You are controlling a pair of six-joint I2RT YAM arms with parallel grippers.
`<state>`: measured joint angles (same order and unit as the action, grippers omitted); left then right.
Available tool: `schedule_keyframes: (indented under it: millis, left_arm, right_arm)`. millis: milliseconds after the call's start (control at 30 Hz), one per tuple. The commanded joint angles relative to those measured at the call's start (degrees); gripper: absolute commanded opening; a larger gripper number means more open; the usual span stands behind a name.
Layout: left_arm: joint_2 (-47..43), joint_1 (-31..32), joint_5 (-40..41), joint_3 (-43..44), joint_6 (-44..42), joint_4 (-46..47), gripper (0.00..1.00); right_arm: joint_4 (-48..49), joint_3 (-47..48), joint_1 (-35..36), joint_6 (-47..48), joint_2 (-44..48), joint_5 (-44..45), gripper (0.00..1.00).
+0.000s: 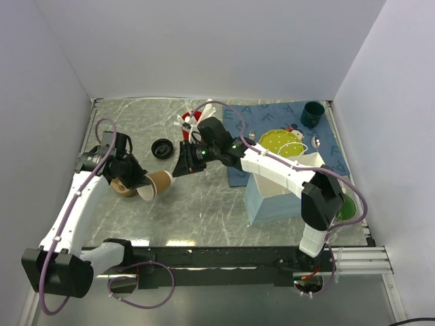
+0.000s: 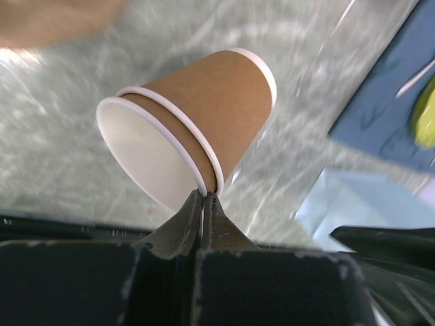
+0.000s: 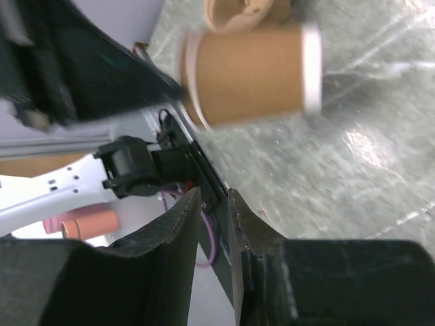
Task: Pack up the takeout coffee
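My left gripper (image 2: pixel 204 198), well above the marbled table (image 1: pixel 217 204), is clenched on the white rolled rims of nested brown paper cups (image 2: pixel 204 109) tipped sideways — my right gripper (image 3: pixel 214 197) faces their base, fingers slightly parted, empty — the coffee's black lid (image 1: pixel 162 148) lies behind them, with open room toward the blue bag (image 1: pixel 272 204).

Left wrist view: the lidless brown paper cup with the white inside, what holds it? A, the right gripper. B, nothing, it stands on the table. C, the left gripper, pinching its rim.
C: the left gripper is shut on the white rim of the tipped lidless brown paper cup.
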<state>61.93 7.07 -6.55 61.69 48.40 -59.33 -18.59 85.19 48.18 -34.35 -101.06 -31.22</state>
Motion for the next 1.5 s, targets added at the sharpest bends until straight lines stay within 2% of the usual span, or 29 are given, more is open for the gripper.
schedule_keyframes:
  millis: [0, 233, 333, 667, 767, 933, 1467]
  left_arm:
    - [1.6, 2.5, -7.5, 1.9, -1.7, -3.2, 0.01]
    - [3.5, 3.3, -12.8, 1.4, -0.2, -1.1, 0.01]
    - [4.2, 4.2, -12.7, 1.7, 0.2, -0.7, 0.01]
    - [4.8, 5.3, -13.4, 2.2, 1.9, 1.1, 0.01]
    - [4.8, 5.5, -13.8, 2.0, 2.7, 1.6, 0.01]
    - [4.2, 6.0, -13.9, 1.9, 4.2, 2.1, 0.01]
    - [2.6, 6.6, -14.5, 0.0, 6.5, 4.0, 0.01]
  right_arm:
    - [5.4, 1.3, 0.8, -1.8, -0.8, -0.7, 0.33]
    - [6.2, 2.1, 2.3, -2.4, -3.6, -0.2, 0.34]
    - [5.4, 2.3, 3.5, -2.0, -4.1, 0.9, 0.39]
    - [-0.5, 5.3, 5.2, -0.3, -6.7, 3.3, 0.4]
    - [-2.7, 6.3, 5.3, 0.1, -7.5, 4.3, 0.43]
    - [-7.0, 8.2, 6.0, 1.3, -8.7, 7.9, 0.43]
    - [-11.3, 7.9, 6.4, 1.8, -9.8, 11.4, 0.42]
